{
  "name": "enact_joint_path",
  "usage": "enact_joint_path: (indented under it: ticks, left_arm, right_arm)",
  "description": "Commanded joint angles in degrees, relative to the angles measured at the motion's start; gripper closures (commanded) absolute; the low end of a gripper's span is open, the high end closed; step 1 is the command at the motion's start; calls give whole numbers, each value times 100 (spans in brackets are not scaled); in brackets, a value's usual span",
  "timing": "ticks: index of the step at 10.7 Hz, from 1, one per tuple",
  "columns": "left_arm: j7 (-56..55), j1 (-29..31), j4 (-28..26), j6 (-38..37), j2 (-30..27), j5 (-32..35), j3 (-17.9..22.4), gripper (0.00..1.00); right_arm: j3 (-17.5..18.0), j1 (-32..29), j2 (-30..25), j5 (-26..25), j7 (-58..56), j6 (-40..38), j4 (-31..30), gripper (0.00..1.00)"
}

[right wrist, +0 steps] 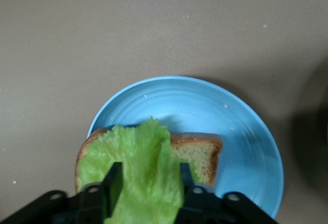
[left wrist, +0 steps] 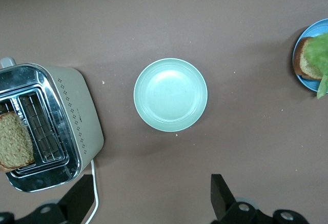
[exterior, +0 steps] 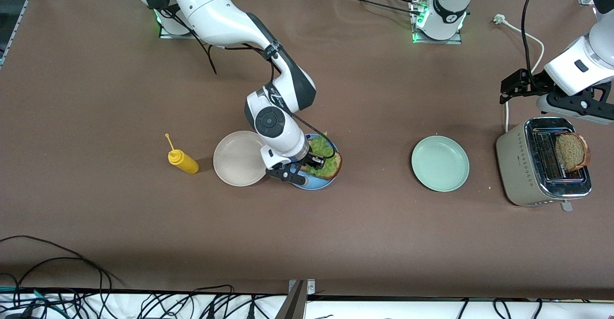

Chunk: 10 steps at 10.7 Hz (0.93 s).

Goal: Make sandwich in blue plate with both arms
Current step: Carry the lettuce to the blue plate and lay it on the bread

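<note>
1. The right hand [exterior: 312,161] is low over the blue plate [exterior: 316,183], fingers narrowed on the lettuce leaf [right wrist: 138,175]; the leaf lies on the bread slice [right wrist: 202,155] in the plate.
2. The blue plate sits near the desk [exterior: 120,204] centre, touching or just beside the beige plate [exterior: 238,158] at its 9 o'clock in the front view.
3. The left hand [left wrist: 148,203] hangs above the desk at the left arm's end, fingers wide apart and holding nothing.
4. A second bread slice [exterior: 572,152] stands in a slot of the toaster [exterior: 520,170].
5. The mint-green plate [exterior: 440,163] lies between toaster and blue plate.
6. A yellow bottle [exterior: 182,160] lies at the beige plate's 9 o'clock.
</note>
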Motion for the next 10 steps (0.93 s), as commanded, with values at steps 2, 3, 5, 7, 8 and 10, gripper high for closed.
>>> enact_joint_path:
  ticks: [2, 3, 5, 7, 8, 10]
  left_arm:
    - [-6, 25, 150, -113, 50, 94, -18, 0]
    - [-6, 25, 150, -113, 50, 94, -18, 0]
    - [-6, 25, 150, -113, 50, 94, -18, 0]
    - [-6, 25, 150, -113, 50, 94, -18, 0]
    - [-6, 25, 159, -113, 50, 94, -18, 0]
    - [-6, 25, 159, -113, 50, 94, -18, 0]
  right_arm:
    - [-276, -42, -772, -197, -1105, -389, -784, 0]
    - [-459, -51, -878, -197, -1439, -661, -785, 0]
    - [-636, -243, -1220, -188, -2711, -1180, -898, 0]
    - [-645, -568, -1685, -205, -4213, -1191, -1389, 0]
    - [-637, -717, -1957, -214, -4751, -1252, -1635, 0]
    - [-637, -1042, -2432, -223, -5473, -1506, -2074, 0]
